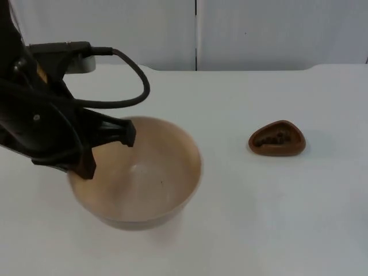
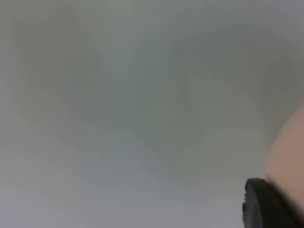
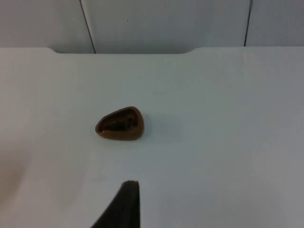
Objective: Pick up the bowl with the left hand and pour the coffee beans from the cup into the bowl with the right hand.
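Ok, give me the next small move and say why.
Probably keep the left gripper shut on the bowl's rim and move the bowl right. Its fingers straddle the near-left rim, already shut, and the bowl looks to be off the table. The cup with beans sits apart to the right, untouched; the right gripper is moving, pointed toward it.

A white counter [image 1: 259,218] runs back to a grey partition wall [image 1: 276,31] split by a dark vertical seam [image 1: 196,34].
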Tool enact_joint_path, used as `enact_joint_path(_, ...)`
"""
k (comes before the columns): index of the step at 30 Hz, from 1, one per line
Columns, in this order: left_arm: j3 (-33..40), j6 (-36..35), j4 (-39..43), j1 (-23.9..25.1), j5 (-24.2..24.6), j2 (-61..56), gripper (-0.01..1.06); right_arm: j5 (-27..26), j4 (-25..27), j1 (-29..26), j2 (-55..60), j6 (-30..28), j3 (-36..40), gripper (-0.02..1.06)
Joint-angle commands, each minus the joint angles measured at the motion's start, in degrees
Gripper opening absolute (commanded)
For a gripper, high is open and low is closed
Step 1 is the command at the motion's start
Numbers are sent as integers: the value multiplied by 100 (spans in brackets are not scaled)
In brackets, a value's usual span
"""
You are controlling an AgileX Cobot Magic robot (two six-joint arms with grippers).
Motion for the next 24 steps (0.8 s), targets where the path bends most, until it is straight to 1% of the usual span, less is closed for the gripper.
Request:
enact_joint_path(1,15,-558,479,-190,-24,-62,0,-283,106,-21,519,-82,-152,104)
enact_joint_path(3,15,-860,822,-379,-12,-62,0,-464,201,-21,1091,-107,-328,104)
enact_joint_path(4,15,-860,822,-379,-12,-62,0,-464,201,-21,1091,-107,-328,104)
enact_joint_path(5,15,-973,896,-439,-12,-62,0,-531,261,-21,1325,-165,-430,104)
enact_joint_path(9,15,-1115,962,-471,12,-62,0,-714,834,-21,2369,-692,-866,104)
enact_joint_path(10,15,-1115,962,-471,12,-62,0,-714,834,-21,2369,-692,-866,104)
enact_joint_path(11,15,-1162,962,-471,12,-62,0,-728,953,-21,2641,-787,-975,104)
enact_joint_path(14,15,-1236,972,-471,-10,-62,0,-728,991,-9,3402,-826,-1367,104)
enact_joint_path(15,15,-1236,972,-471,-10,-62,0,-728,991,-9,3402,-826,-1367,104)
enact_joint_path(17,15,-1259,972,-471,-10,-62,0,-728,991,-9,3918,-826,-1652,104)
enact_joint_path(19,15,-1308,972,-471,-10,-62,0,-728,1011,-9,4458,-957,-1998,104)
enact_joint_path(20,15,-1308,972,-471,-10,-62,0,-728,1011,-9,4458,-957,-1998,104)
enact_joint_path(23,15,-1414,994,-471,-10,-62,0,-703,1035,-9,5033,-1002,-2407,104)
enact_joint_path(24,15,-1414,994,-471,-10,-62,0,-703,1035,-9,5033,-1002,-2407,104)
